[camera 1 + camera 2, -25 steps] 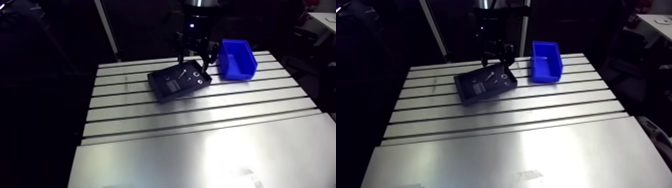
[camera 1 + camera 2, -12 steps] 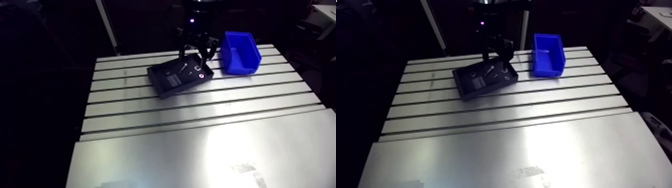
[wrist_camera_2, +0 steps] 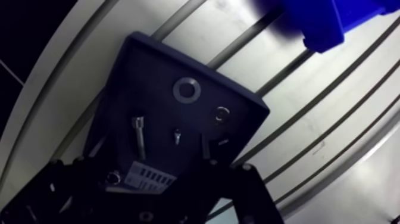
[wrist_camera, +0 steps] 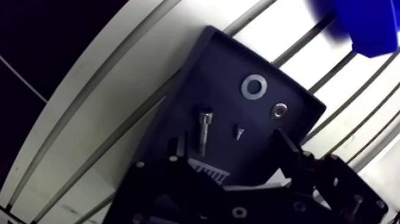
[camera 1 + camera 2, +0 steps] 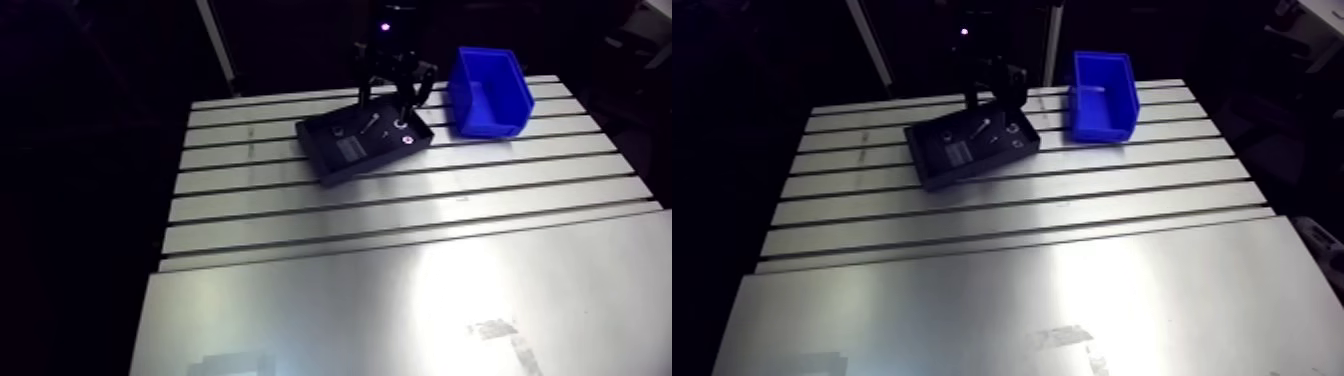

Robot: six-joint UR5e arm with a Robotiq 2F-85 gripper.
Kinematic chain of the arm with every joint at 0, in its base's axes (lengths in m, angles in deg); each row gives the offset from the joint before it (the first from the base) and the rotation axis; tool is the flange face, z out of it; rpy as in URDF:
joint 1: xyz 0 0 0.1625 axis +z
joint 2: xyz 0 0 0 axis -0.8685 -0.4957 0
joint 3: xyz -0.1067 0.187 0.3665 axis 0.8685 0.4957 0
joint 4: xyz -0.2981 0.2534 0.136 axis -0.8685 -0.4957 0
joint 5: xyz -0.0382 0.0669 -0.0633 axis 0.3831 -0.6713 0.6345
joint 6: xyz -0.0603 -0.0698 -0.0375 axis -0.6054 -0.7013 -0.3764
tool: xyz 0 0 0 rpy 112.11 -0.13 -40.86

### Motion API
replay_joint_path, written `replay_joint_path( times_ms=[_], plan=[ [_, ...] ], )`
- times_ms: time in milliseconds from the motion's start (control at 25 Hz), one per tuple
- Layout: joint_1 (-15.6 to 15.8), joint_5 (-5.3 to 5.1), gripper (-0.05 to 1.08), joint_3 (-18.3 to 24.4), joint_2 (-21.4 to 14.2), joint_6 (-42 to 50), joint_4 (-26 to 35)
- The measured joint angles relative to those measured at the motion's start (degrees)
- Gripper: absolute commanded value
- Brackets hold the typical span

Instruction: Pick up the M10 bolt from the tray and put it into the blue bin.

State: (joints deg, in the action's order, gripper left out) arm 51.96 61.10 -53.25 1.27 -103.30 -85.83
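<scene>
1. Gripper [image 4: 231, 149]: spread wide and holding nothing. Its two fingers [image 4: 288, 149] stand well apart, low over the tray.
2. Bolt [image 4: 203, 128]: lies flat on the tray floor, under the gripper and between the fingers, just beside one of them and off the middle of the gap. Its head points ahead, away from the gripper. Not gripped.
3. Small screw [image 4: 238, 131]: near the middle of the gap, close beside the bolt.
4. Label [image 4: 208, 173]: a pale striped sticker on the tray floor, partly hidden under the gripper body.
5. Nut [image 4: 278, 110]: just ahead of the other finger.
6. Washer [image 4: 254, 87]: further ahead, beyond the nut.
7. Tray [image 5: 340, 170]: dark and shallow, set askew on the slotted table [image 5: 400, 230].
8. Blue bin [image 5: 487, 90]: ahead and off to one side, apart from the tray. No bolt can be seen in it.
9. Progress: approach looks done. The centring, grasp, lift, carry and drop are all left.
10. Arm [image 5: 393, 40]: the wrist comes down roughly upright over the far part of the tray, with the gripper pointing at the tray floor.
</scene>
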Motion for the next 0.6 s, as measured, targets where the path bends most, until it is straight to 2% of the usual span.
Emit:
replay_joint_path(
  times_ms=[440,600],
  plan=[
    [0.64,-0.01,0.29,0.88,0.95,0.01,0.07],
    [0.9,0.04,0.35,0.95,1.18,0.01,0.08]
  ],
)
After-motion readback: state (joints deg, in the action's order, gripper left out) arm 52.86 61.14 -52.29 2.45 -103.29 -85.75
